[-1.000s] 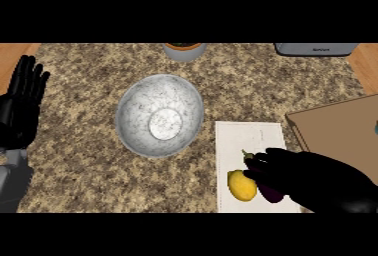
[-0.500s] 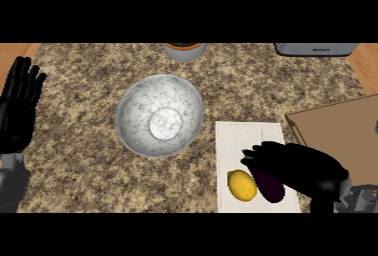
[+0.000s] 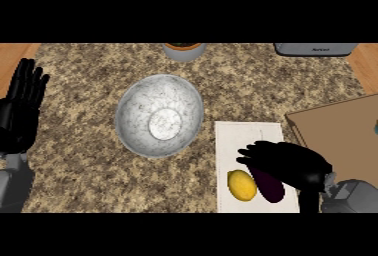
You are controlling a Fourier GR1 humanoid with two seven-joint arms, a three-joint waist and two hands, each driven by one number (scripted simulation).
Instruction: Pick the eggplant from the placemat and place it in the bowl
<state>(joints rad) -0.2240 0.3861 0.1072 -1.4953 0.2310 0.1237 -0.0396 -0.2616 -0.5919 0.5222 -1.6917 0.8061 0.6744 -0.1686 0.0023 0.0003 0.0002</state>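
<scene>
The right robot hand (image 3: 289, 162) sits curled over the top of the eggplant (image 3: 269, 188) on the white placemat (image 3: 251, 135), but I can't tell if it's gripping yet; the left robot hand (image 3: 21, 112) rests open at the desk (image 3: 81, 165) edge. I'd wrap only the eggplant, avoid the lemon (image 3: 241, 185) just beside it, then lift clear toward the bowl (image 3: 160, 115). The grey appliance (image 3: 314, 48) up top has writing, too small to read.

Speckled granite counter (image 3: 88, 175), wooden edges, brown board (image 3: 336, 125) at right
</scene>
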